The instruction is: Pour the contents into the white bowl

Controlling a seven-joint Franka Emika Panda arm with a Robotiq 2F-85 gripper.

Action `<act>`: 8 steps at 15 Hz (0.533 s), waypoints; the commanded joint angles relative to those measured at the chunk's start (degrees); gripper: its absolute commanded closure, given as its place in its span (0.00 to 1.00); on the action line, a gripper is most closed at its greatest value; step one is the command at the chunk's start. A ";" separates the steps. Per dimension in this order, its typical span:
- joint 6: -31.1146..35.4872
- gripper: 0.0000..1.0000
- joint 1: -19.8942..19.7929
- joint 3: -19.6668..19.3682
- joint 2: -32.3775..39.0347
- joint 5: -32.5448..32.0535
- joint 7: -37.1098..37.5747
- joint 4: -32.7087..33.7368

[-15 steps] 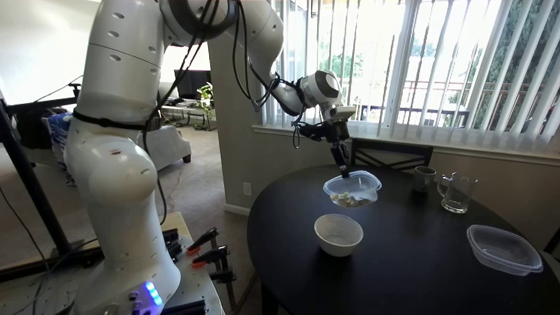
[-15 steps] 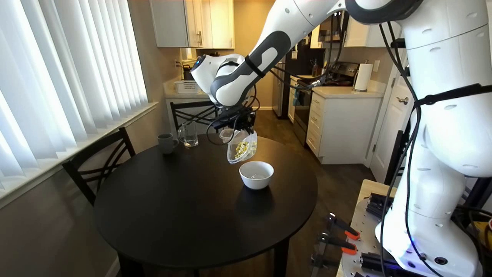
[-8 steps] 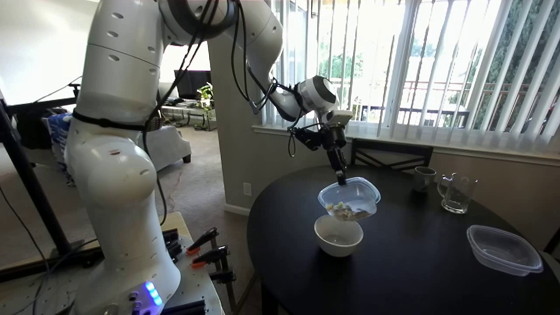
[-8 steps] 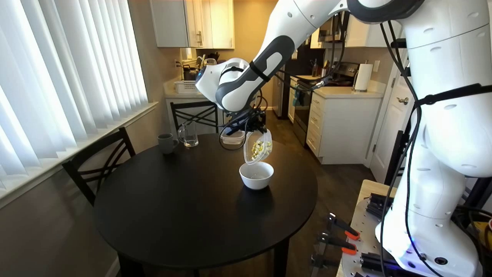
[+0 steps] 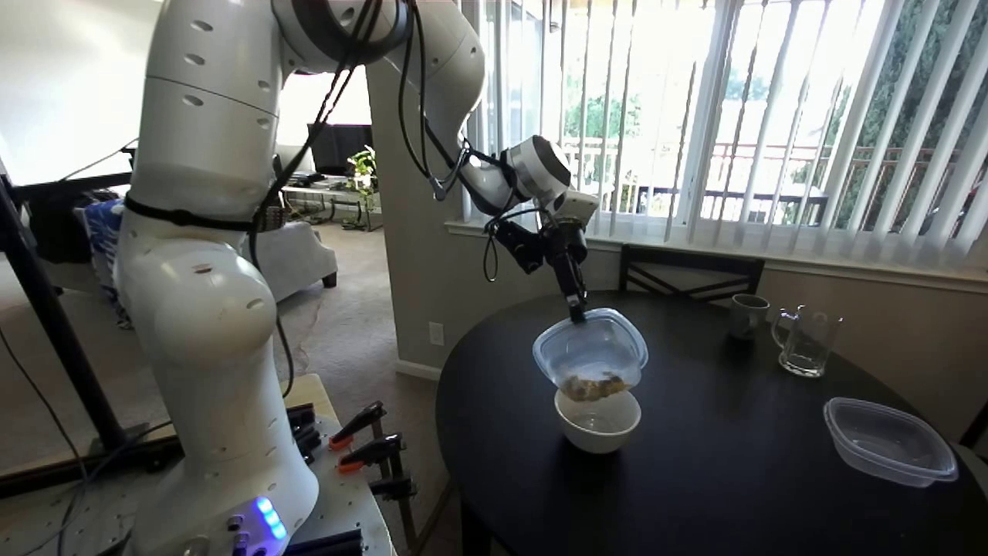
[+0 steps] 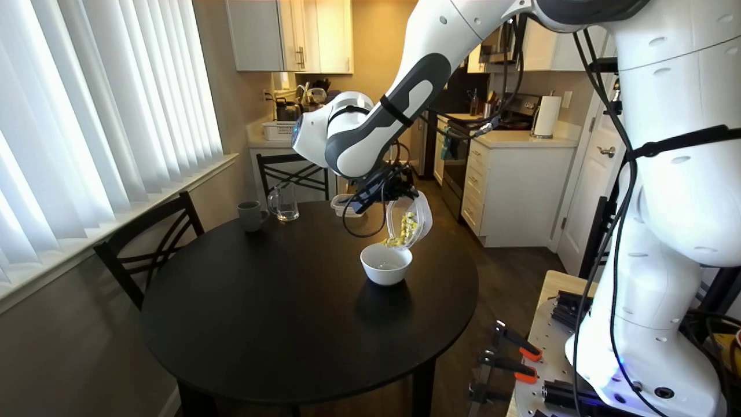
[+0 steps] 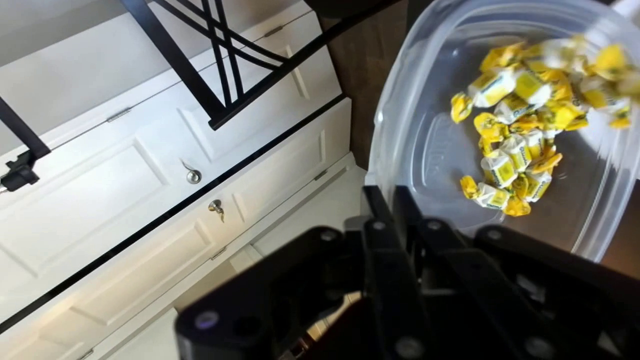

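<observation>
The contents are yellow-and-white wrapped candies [image 7: 520,125], heaped in a clear squarish plastic container [image 7: 435,145]. They also show in both exterior views [image 5: 590,388] [image 6: 407,229]. My gripper [image 7: 387,200] is shut on the container's rim, seen also in an exterior view [image 5: 576,315]. The container [image 5: 590,347] is steeply tilted, its low lip just above the white bowl [image 5: 596,434]. In an exterior view, candies reach the lip over the bowl [image 6: 386,269]. Candies at the wrist view's upper right are blurred. The visible bowl interior shows no candies.
A second clear container [image 5: 888,452] stands on the dark round table [image 5: 733,479]. A grey mug [image 5: 747,318] and a glass mug [image 5: 806,344] stand near the window side. Dark chairs [image 6: 156,249] stand around the table.
The container has moved over the bowl, and its tilt has increased. The candies have slid toward the low lip. The bowl has not moved.
</observation>
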 commanded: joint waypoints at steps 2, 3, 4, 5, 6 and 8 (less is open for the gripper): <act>-3.01 0.96 -1.18 2.32 -0.34 -1.96 0.39 -1.72; -3.04 0.96 -1.21 2.48 -0.13 -2.02 0.35 -1.57; -2.95 0.96 -1.21 2.61 0.03 -2.04 0.27 -1.51; -2.95 0.96 -1.21 2.69 0.22 -2.06 0.15 -1.36; -2.88 0.96 -1.22 2.77 0.38 -2.06 0.11 -1.28; -2.95 0.96 -1.19 2.86 0.58 -2.35 0.08 -1.38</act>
